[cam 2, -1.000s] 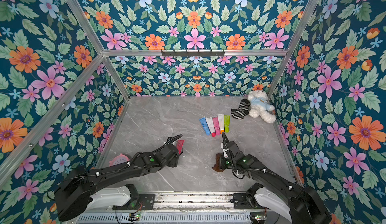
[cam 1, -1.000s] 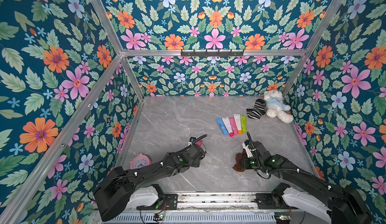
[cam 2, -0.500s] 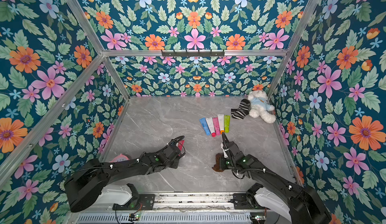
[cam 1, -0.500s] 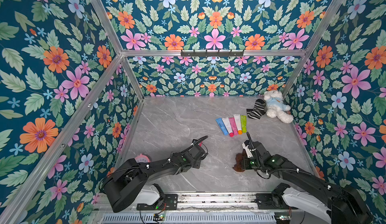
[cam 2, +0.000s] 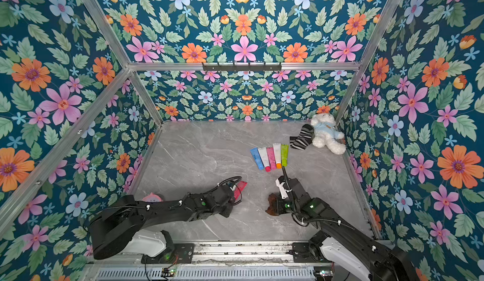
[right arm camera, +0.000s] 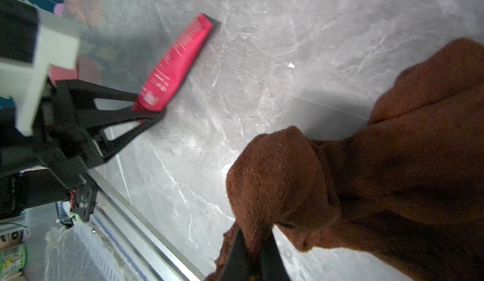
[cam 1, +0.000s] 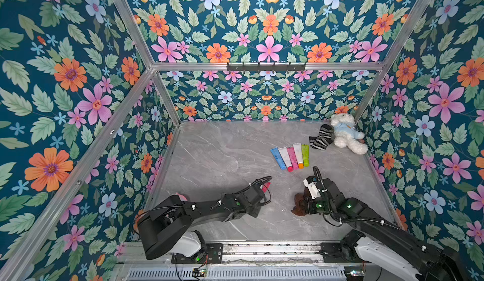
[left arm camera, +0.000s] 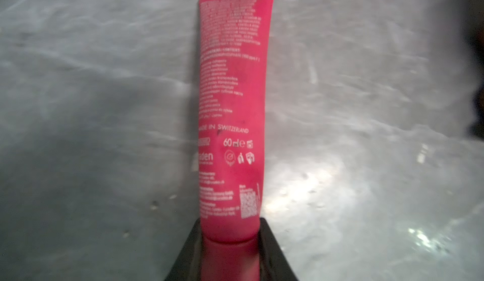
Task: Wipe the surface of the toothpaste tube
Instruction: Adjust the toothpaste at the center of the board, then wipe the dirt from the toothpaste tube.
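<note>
A red toothpaste tube (left arm camera: 230, 96) with white print has its cap end between the fingers of my left gripper (left arm camera: 230, 230), which is shut on it. The tube (right arm camera: 175, 65) points away from the gripper, low over the grey marble table; I cannot tell whether it touches. In both top views only its crimped end (cam 1: 265, 187) (cam 2: 241, 186) shows past the left wrist. My right gripper (right arm camera: 252, 243) is shut on a bunched brown cloth (right arm camera: 366, 161), a short way to the right of the tube (cam 1: 300, 203).
Several coloured tubes (cam 1: 290, 156) lie in a row at mid-right. A striped sock (cam 1: 320, 137) and a white teddy (cam 1: 345, 135) sit in the back right corner. A pink round clock (cam 2: 152, 197) shows behind the left arm. Flowered walls enclose the table.
My left gripper has closed on the red tube's cap end, and the left arm's rear links have shifted. The right arm and its cloth have shifted a little.
</note>
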`<state>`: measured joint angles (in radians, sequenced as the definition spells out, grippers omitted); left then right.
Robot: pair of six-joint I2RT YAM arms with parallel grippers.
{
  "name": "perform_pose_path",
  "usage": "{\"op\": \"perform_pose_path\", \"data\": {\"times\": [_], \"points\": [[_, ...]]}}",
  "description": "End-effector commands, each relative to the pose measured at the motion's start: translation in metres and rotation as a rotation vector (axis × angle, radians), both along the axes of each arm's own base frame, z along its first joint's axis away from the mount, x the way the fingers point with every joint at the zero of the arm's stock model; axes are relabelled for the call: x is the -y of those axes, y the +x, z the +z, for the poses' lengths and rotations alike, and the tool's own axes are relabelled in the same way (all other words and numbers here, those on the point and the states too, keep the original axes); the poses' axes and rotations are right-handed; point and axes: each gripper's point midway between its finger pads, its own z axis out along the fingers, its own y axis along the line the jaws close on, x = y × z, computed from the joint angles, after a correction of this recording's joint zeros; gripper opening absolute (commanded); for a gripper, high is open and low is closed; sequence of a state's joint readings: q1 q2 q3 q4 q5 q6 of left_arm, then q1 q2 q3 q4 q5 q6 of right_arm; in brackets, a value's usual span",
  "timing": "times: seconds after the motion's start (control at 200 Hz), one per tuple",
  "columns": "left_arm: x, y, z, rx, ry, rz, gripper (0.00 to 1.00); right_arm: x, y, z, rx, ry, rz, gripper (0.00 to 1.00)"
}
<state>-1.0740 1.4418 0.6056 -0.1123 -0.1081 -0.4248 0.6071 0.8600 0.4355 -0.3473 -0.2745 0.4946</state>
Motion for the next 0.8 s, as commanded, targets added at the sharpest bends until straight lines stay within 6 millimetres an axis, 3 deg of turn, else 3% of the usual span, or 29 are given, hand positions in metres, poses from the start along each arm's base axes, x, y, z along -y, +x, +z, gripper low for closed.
{"op": "perform_pose_path", "data": {"times": [0.0,0.19,0.445,0.59,0.795], "points": [[0.022,-0.016,0.000,0.032,0.023,-0.153,0.15,-0.015,0.000,0.016,0.024,0.072,0.047,0.00],[0.033,-0.034,-0.010,0.062,0.014,-0.235,0.07,-0.039,0.009,0.014,0.034,0.015,0.086,0.00],[0.040,-0.044,-0.006,0.105,0.004,-0.285,0.01,-0.065,0.043,-0.006,0.025,-0.025,0.090,0.00],[0.040,-0.044,-0.005,0.118,0.008,-0.284,0.00,-0.061,0.054,-0.027,-0.007,-0.115,0.063,0.00],[0.038,-0.041,-0.005,0.135,0.018,-0.268,0.00,-0.048,0.038,-0.061,-0.085,-0.163,0.049,0.00]]}}
